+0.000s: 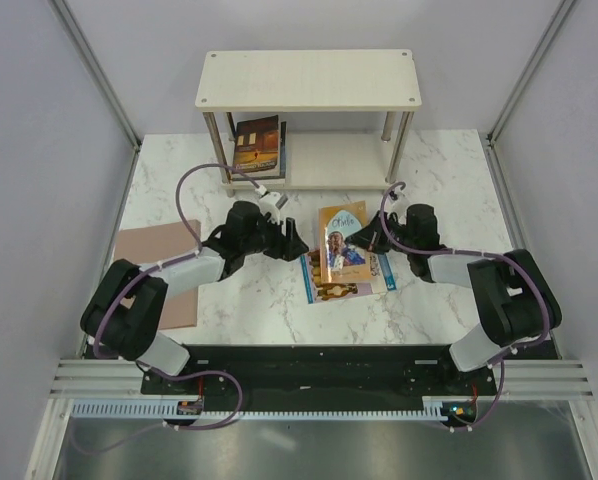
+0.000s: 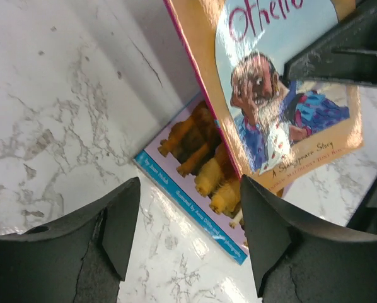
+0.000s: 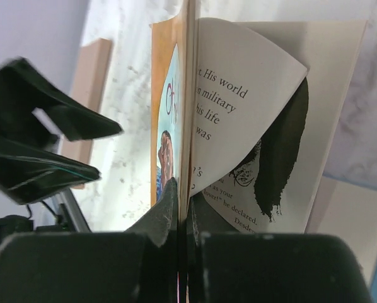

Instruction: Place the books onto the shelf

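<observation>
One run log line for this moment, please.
right gripper: shut on Othello book; left gripper: open; dog book: on table; shelf: dark books

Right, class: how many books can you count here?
4: two dark books lying flat on the shelf, lower board; the Othello book pinched by the right gripper; the dog book flat under it. Others may hide under the shelved ones.

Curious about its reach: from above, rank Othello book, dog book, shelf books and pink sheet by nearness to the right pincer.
1. Othello book: clamped in the right pincer.
2. Dog book: lying just beneath.
3. Shelf books: far back, left.
4. Pink sheet: far left, lying flat.
</observation>
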You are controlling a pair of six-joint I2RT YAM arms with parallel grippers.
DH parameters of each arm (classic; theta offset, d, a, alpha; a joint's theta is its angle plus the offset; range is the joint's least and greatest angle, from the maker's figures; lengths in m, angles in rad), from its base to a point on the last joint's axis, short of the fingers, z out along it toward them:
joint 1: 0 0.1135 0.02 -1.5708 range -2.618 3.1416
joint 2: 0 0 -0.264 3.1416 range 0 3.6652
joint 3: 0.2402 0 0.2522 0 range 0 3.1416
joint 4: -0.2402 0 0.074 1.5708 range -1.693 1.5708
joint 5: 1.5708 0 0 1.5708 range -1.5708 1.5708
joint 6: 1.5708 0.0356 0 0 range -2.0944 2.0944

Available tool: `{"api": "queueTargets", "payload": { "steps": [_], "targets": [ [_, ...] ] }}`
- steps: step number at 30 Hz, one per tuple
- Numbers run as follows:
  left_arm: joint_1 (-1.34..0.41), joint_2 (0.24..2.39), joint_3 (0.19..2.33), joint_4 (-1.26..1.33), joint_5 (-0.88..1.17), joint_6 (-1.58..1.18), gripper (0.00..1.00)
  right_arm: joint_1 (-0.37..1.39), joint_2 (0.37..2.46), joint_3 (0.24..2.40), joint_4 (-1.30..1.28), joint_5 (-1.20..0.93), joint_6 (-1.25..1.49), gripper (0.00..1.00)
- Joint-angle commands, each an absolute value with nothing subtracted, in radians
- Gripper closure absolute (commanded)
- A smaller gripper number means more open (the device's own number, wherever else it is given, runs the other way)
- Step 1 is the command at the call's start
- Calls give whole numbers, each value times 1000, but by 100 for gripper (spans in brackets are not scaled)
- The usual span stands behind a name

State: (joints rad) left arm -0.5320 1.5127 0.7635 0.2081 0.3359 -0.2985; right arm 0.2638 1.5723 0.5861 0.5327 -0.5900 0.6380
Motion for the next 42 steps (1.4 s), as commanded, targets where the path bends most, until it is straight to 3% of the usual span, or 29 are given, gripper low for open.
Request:
{"api": "queueTargets", "payload": {
  "steps": [1,8,17,19,20,22,23,24,25,28,31,34,42],
  "targets": [
    [-476,1528,649,640,624,-451,28,261,1621,617,900,-735,774,100],
    [-471,1626,617,920,755,-583,28,265,1655,620,1034,-795,848,100],
    [-497,1712,673,951,773,-611,30,328,1640,638,999,-793,821,100],
    [-502,1726,687,953,781,-614,37,353,1626,649,953,-784,798,100],
    [-503,1727,689,956,784,-615,56,370,1621,660,931,-775,782,100],
    [-503,1717,684,959,787,-614,82,382,1606,667,876,-756,750,100],
    [-502,1709,681,957,782,-611,98,385,1600,670,853,-746,739,97],
    [-500,1698,680,953,782,-592,98,384,1583,670,826,-715,711,94],
    [-499,1680,678,930,784,-578,98,382,1572,670,760,-698,686,82],
    [-479,1642,693,847,802,-509,98,383,1517,667,625,-618,600,58],
    [-442,1615,698,830,850,-465,98,382,1451,646,540,-565,539,41],
    [-405,1620,715,853,964,-440,98,380,1399,627,485,-546,497,35],
    [-384,1654,795,931,1226,-449,98,376,1332,603,443,-610,448,32]
  ]
}}
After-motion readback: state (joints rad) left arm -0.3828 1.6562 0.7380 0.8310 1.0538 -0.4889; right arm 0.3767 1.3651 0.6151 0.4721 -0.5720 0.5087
